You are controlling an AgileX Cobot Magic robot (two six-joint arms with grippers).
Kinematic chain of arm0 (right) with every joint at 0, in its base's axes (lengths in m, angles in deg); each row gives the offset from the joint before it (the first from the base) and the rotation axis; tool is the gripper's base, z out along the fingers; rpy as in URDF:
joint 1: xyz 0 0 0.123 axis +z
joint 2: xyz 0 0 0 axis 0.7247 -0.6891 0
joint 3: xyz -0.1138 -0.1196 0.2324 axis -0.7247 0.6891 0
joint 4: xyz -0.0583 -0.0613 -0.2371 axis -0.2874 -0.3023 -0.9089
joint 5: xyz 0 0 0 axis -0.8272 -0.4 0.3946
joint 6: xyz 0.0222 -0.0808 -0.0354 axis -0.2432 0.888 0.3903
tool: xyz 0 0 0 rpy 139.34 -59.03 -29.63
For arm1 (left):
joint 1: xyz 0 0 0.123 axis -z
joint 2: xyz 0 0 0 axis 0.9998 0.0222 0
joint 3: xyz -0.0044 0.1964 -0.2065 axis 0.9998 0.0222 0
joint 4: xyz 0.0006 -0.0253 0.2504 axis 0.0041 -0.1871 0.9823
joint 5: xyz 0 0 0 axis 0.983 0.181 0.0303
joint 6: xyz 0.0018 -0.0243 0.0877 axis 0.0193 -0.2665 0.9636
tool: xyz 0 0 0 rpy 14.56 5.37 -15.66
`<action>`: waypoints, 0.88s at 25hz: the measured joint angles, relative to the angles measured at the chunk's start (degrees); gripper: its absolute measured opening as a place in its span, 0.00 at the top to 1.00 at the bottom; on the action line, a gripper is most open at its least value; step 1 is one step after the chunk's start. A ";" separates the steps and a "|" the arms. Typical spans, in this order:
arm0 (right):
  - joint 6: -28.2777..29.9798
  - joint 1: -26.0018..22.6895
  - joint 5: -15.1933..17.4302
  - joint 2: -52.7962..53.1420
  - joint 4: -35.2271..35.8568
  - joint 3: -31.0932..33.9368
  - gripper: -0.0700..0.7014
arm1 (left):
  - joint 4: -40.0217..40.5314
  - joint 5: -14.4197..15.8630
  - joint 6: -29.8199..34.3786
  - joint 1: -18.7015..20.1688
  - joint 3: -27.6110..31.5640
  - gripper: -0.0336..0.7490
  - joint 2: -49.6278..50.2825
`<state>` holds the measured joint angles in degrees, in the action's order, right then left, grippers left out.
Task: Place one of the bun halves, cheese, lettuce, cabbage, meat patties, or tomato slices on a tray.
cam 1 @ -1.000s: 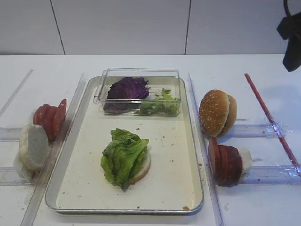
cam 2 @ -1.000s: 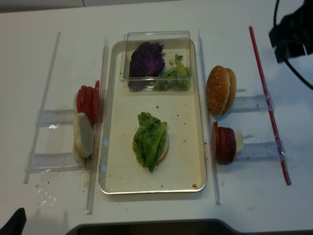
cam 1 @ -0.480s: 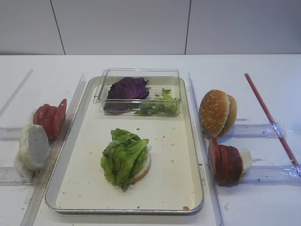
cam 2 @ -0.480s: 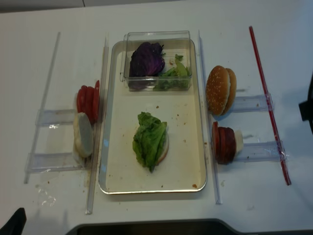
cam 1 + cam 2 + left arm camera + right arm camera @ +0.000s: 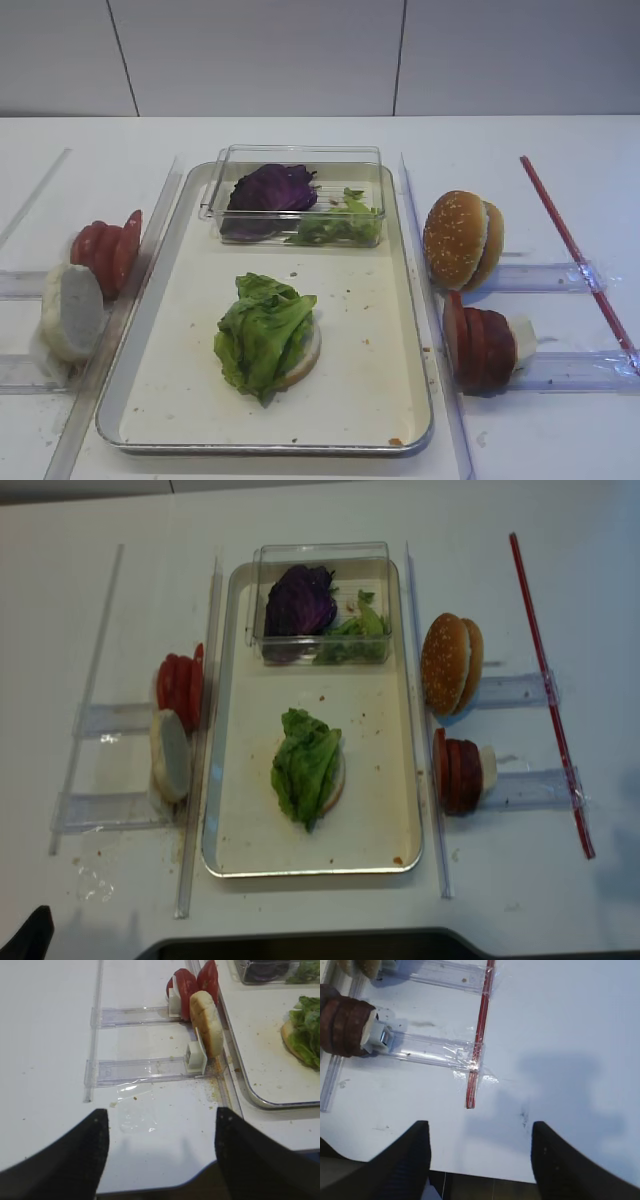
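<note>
- My right gripper (image 5: 477, 1160) is spread wide and holds nothing; in its wrist view it hangs over bare table at the right edge, with the patties (image 5: 342, 1027) up at about 10 o'clock from it.
- My left gripper (image 5: 160, 1160) also stands open and empty, over the table's near-left corner; the bun half (image 5: 207, 1022) on its rack lies at about 1 o'clock, with the tomato slices (image 5: 192, 985) just behind it.
- The tray (image 5: 385, 380) sits in the middle, long axis running from 12 to 6. On it a flat bun base carries the lettuce (image 5: 262, 335), slightly toward 7 o'clock of tray centre.
- A clear box (image 5: 300, 160) at the tray's 12 o'clock end holds the cabbage (image 5: 270, 190) and spare green leaves.
- My judgement: patties would be the next layer, and the right arm is plainly the nearer. They stand on edge as a stack, with faces pointing 9 and 3 in the overhead view, so the jaws should close across a single disc.
- Patties look thick, dark and firm. Lettuce is frilly, limp and loosely perched, easily nudged off the bun.
- The seeded bun (image 5: 460, 240) stands on edge at 12 o'clock from the patties, glossy and soft.
- The racks are clear, slippery plastic; the red strip (image 5: 575, 255) lies between my right gripper and the patties.
</note>
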<state>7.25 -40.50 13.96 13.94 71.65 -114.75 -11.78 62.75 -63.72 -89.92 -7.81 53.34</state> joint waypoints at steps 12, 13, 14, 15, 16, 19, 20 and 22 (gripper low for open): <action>-1.91 0.00 0.98 20.28 0.80 6.90 0.32 | 0.00 0.00 -0.10 0.00 0.00 0.42 0.00; -1.91 0.00 0.98 21.72 0.80 7.18 0.32 | 0.00 0.00 -0.10 0.00 0.00 0.42 0.00; -1.91 0.00 1.01 23.10 0.90 7.48 0.32 | 0.00 0.00 -0.10 0.00 0.00 0.42 0.00; -1.91 0.00 1.15 24.43 0.90 7.89 0.32 | 0.00 0.00 -0.10 0.00 0.00 0.42 0.00; -1.91 0.00 1.13 25.48 0.90 8.41 0.32 | 0.00 0.00 -0.10 0.00 0.00 0.42 0.00; -2.00 0.00 1.28 28.84 0.90 10.03 0.32 | 0.00 0.00 -0.10 0.00 0.00 0.42 0.00; -2.00 0.00 1.28 29.97 0.90 10.51 0.32 | 0.00 0.00 -0.10 0.00 0.00 0.42 0.00; -2.00 0.00 1.28 31.92 0.90 11.39 0.32 | 0.00 0.00 -0.10 0.00 0.00 0.42 0.00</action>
<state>5.26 -40.50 15.24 45.85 72.55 -103.37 -11.78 62.75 -63.82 -89.92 -7.81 53.34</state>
